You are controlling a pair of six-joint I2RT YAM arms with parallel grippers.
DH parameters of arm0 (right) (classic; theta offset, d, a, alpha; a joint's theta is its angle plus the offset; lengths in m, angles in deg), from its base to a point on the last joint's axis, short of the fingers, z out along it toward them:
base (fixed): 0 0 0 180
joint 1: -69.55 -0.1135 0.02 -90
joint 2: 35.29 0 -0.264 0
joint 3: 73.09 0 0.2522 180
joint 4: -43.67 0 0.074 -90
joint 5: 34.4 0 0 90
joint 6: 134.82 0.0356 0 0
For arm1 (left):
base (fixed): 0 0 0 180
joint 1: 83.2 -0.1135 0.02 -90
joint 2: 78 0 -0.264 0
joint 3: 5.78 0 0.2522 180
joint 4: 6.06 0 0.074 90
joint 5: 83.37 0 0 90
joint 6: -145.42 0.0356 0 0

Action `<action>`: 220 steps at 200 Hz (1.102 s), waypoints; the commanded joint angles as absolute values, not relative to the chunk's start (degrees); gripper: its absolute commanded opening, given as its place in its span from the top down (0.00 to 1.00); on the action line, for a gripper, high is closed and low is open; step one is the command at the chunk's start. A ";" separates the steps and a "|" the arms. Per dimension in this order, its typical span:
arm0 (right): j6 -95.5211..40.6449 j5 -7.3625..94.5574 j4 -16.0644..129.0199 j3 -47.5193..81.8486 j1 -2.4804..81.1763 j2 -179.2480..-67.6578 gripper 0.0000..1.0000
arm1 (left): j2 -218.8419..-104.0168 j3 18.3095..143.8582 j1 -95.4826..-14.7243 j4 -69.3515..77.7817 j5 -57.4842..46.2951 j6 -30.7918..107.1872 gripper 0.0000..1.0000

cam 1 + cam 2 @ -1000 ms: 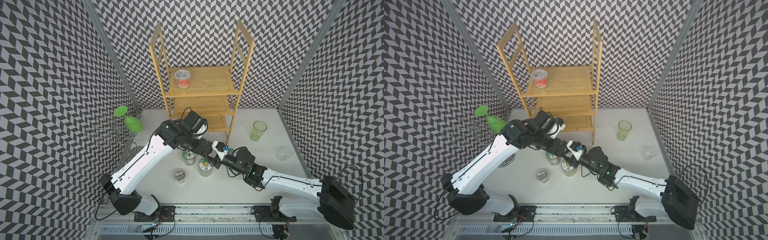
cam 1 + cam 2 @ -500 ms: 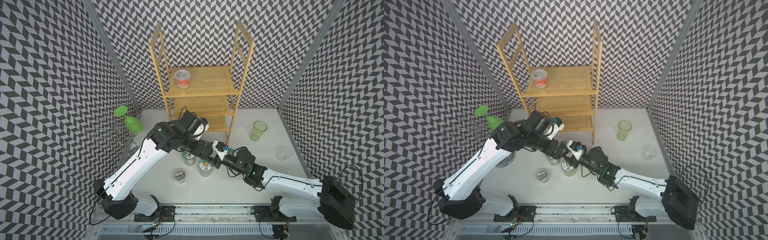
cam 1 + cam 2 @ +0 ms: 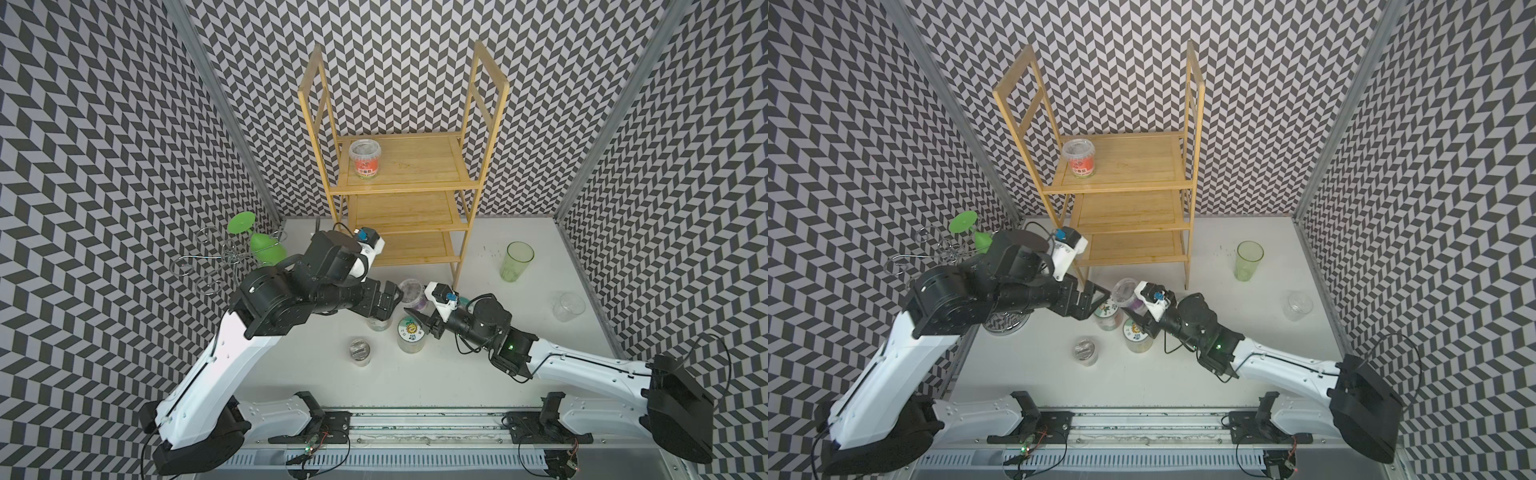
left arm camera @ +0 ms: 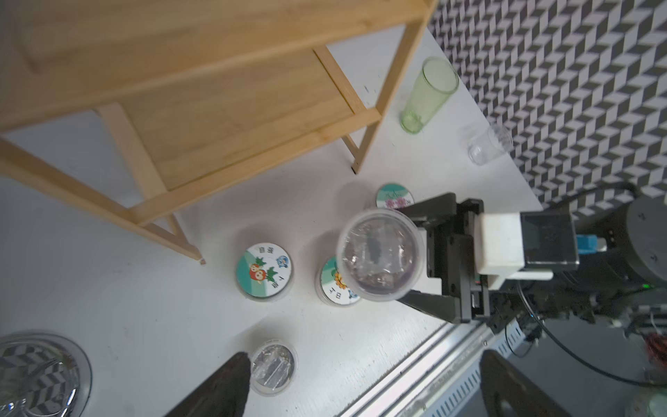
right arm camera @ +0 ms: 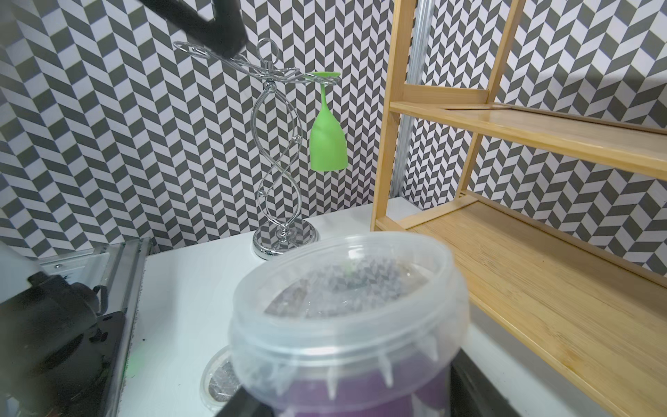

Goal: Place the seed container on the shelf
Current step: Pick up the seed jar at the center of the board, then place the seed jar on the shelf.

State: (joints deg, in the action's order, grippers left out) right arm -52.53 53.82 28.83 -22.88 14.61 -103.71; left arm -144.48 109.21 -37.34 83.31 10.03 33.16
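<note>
Purple-labelled tub (image 4: pixel 379 252) is hanging clenched in right jaws, left jaws gaping empty; carrying step, next probably lifting onto shelf (image 3: pixel 415 164).

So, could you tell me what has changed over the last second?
The left arm has drawn back toward its own side, its open left hand moving away from the seed container. The right hand stayed shut on that container, lifted before the shelf; the jars on the table kept their places.
</note>
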 commanded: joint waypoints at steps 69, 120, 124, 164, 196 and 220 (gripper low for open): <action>-47.49 54.57 34.63 -6.47 14.81 -98.78 0.36 | -132.75 94.81 -38.26 68.12 31.02 20.92 0.00; -46.29 58.73 40.30 9.16 14.85 -105.25 0.36 | -129.99 88.59 -38.34 64.45 33.29 18.36 0.00; -46.23 59.23 40.59 10.23 14.80 -106.01 0.36 | -129.95 88.43 -38.30 64.32 33.47 18.18 0.00; -46.57 63.93 44.35 21.53 14.90 -113.13 0.36 | -128.63 86.10 -38.37 63.14 34.06 18.26 0.01; -47.58 66.63 46.67 29.34 15.38 -118.33 0.35 | -127.59 84.23 -38.36 62.74 33.42 17.98 0.00; -47.81 68.37 49.45 36.42 16.17 -122.48 0.35 | -126.80 83.41 -38.36 62.37 33.53 17.98 0.00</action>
